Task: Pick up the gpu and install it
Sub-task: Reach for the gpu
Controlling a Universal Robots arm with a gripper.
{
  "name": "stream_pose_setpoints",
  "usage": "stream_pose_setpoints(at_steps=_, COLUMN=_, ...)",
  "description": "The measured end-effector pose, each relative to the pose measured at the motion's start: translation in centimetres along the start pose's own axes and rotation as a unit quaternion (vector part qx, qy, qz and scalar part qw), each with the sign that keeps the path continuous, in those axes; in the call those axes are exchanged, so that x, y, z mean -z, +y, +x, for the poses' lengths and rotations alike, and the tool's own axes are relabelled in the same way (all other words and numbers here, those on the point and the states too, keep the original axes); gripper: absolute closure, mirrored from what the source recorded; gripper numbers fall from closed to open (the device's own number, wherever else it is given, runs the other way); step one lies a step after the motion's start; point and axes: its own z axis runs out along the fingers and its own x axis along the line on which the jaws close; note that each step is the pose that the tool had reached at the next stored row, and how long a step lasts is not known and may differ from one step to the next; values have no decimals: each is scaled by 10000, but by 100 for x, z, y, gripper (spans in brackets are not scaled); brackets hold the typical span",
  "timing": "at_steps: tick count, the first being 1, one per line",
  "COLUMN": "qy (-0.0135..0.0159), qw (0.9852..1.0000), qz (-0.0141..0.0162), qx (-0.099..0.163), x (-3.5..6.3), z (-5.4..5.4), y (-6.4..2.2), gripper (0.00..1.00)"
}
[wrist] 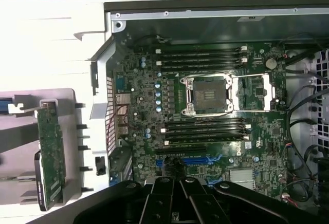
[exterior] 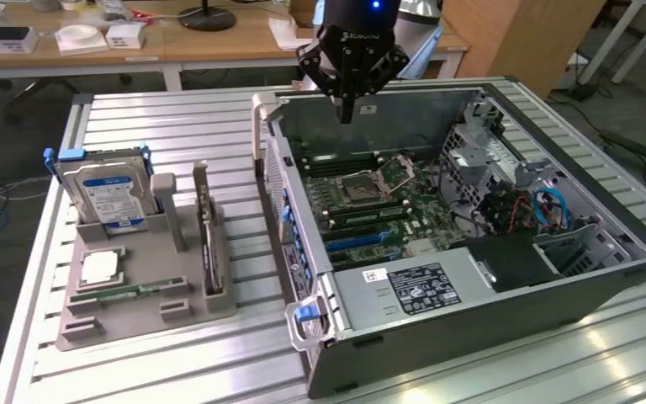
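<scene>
Metal slatted surface (exterior: 166, 118) runs off frame. Open dark computer case (exterior: 592, 286) sits under the hand (exterior: 346, 114), and the motherboard (wrist: 205, 106) is partly hidden behind the hand in wrist view. Grey holder (exterior: 132, 311) stands well apart from the hand, outside the case. The gpu (exterior: 206, 240) stands edge-on in its slot, components hard to make out. Hand pinched together, holding nothing.

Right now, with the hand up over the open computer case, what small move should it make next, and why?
Probably swing toward the exterior view's left, over the gray holder. The hand hangs shut and empty above the case, while the gpu stands on edge in that holder, untouched.
</scene>
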Motion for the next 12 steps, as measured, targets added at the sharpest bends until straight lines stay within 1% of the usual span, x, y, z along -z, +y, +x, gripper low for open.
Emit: stream_pose_setpoints(at_steps=12, qy=0, qw=10000, qz=0, qx=0, x=4, z=152, y=-11, gripper=90)
